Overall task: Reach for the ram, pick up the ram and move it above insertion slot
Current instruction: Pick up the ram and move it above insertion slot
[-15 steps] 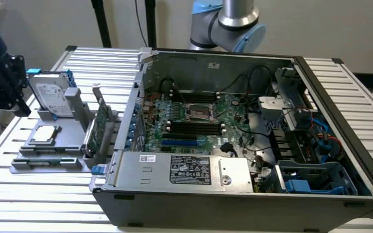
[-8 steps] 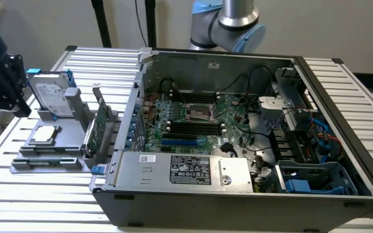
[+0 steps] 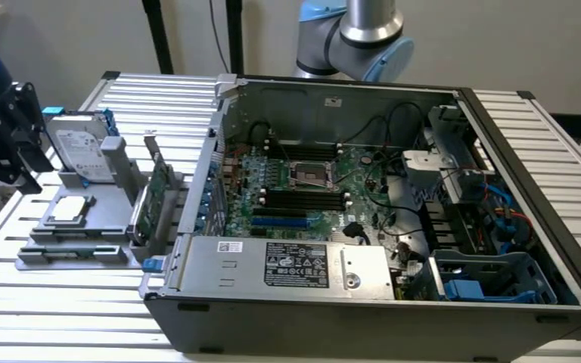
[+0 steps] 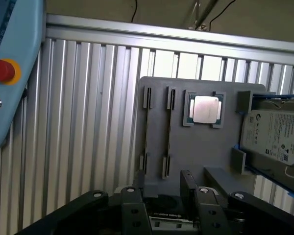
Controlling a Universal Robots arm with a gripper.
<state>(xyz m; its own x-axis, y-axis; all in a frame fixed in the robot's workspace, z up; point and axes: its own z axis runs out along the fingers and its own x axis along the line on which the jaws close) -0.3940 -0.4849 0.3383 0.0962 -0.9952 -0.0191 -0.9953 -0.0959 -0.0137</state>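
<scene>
**Exterior view.** Open case (image 3: 371, 302) on a slatted table (image 3: 48, 318). A grey tray (image 3: 119, 227) sits just beside the case, on the exterior view's left. The tray carries a hard drive (image 3: 81, 147), a CPU (image 3: 72, 209) and an upright card (image 3: 149, 204). Ram (image 3: 76, 249): seems to be the thin dark-green strip standing on edge in the tray's front holder, on the far side of the CPU from the drive. It is faint. Black slots (image 3: 306, 198) lie parallel on the board inside the case, beside a shorter blue one (image 3: 275, 223). An arm (image 3: 366, 30) joint shows behind the case's rear wall.

**Wrist view.** Gripper (image 4: 161, 188) is over the tray's (image 4: 201, 147) edge. Its fingers (image 4: 196, 196) are spread, with nothing between them. Two narrow holders (image 4: 148, 98) lie side by side next to the CPU (image 4: 205, 108), a thin dark line in each. Cannot tell which line is the ram. The drive (image 4: 274, 134) sits past the CPU. A pendant with a red button (image 4: 2, 71) is off to one side.
</scene>
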